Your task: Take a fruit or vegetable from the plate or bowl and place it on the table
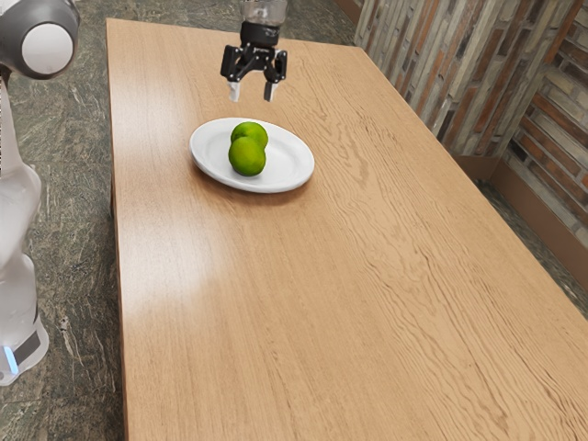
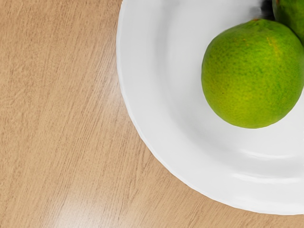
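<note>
1. Two limes sit on the plate, so the fruit to be moved is where the job starts: the nearer lime and the farther lime, as the exterior view has them. They are close together, and I can't tell from here which one is wanted; either would answer.
2. The white plate carries both, with bare rim all around them.
3. Above the limes hangs the black gripper, its two pale fingertips spread well apart, nothing between them. It has hold of nothing.
4. As for progress, I'd call this the approach: no lime is grasped, lifted or set down. Lining up over one, lowering, closing, lifting clear of the rim and releasing are all left. With the pair so close, a finger could nudge the neighbour, and a round lime may roll once let go.
5. The wooden table offers bare surface beside the plate for the set-down.
6. Farther out are the white arm, the dark floor and a patterned wall.
</note>
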Controlling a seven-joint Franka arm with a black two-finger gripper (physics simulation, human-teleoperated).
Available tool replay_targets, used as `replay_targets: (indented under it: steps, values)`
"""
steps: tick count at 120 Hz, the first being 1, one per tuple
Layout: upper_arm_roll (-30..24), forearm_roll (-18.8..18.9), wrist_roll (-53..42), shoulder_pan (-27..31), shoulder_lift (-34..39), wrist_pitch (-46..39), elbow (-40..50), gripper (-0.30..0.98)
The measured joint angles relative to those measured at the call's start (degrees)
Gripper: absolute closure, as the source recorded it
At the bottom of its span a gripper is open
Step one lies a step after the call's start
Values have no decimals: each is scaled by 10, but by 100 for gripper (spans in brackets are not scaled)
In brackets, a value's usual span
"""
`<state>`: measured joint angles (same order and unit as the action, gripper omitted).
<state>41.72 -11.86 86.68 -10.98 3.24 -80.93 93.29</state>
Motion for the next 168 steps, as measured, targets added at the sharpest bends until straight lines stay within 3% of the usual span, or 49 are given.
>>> replay_targets:
  steps: [28,55,92,129,168]
  values:
    - [13,-42,-70,68,-75,-36,-2,0]
    - [-3,-89,-125,39,-107,-87,23,0]
    - [2,-64,-163,26,-36,-145,115,0]
    - [4,-89,-191,77,-86,-162,115,0]
    - [-5,-103,-210,78,-107,-184,113,0]
